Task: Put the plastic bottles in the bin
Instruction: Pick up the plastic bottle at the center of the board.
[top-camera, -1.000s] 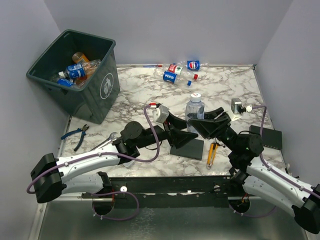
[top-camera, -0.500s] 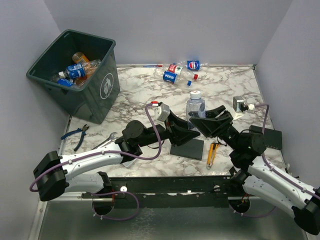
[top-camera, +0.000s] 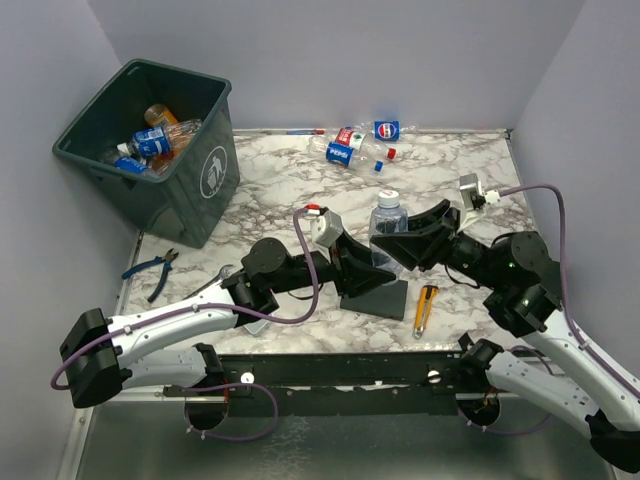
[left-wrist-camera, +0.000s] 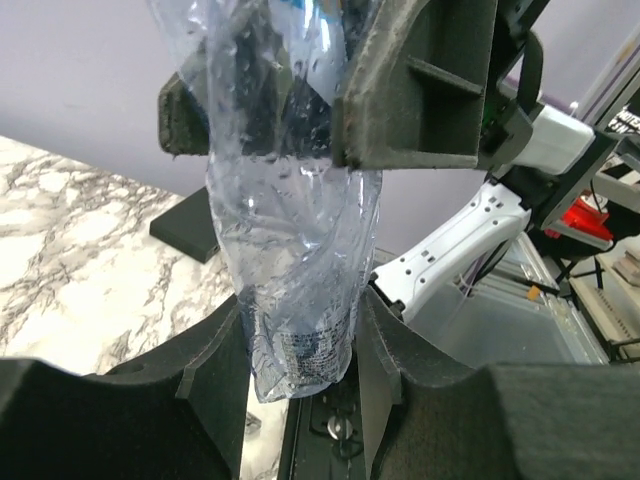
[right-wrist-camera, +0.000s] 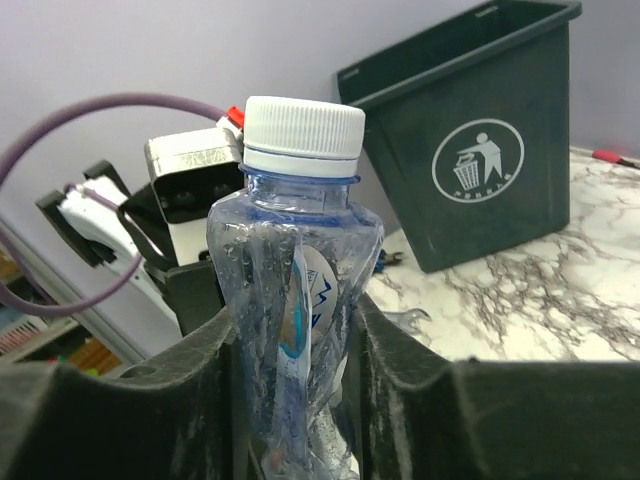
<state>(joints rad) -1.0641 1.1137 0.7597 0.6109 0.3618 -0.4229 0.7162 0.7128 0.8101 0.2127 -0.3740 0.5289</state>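
A crushed clear plastic bottle (top-camera: 388, 218) with a white cap stands upright above the table's middle, held between both grippers. My right gripper (top-camera: 402, 243) is shut on its body; in the right wrist view the bottle (right-wrist-camera: 295, 280) fills the gap between the fingers (right-wrist-camera: 400, 400). My left gripper (top-camera: 367, 262) is shut on its lower end, which shows in the left wrist view (left-wrist-camera: 300, 300) pinched between the pads. The dark bin (top-camera: 195, 185) stands at the far left with several bottles (top-camera: 152, 140) inside. More bottles (top-camera: 360, 145) lie at the far edge.
A black flat pad (top-camera: 380, 298) lies under the grippers and a yellow utility knife (top-camera: 424, 307) just right of it. Blue-handled pliers (top-camera: 152, 270) and a wrench (top-camera: 215, 283) lie left, in front of the bin. Grey walls close the table's sides.
My right arm has lifted and swung right at the elbow while its gripper stayed on the bottle. The bottle shifted slightly left, and my left gripper came up against its lower end.
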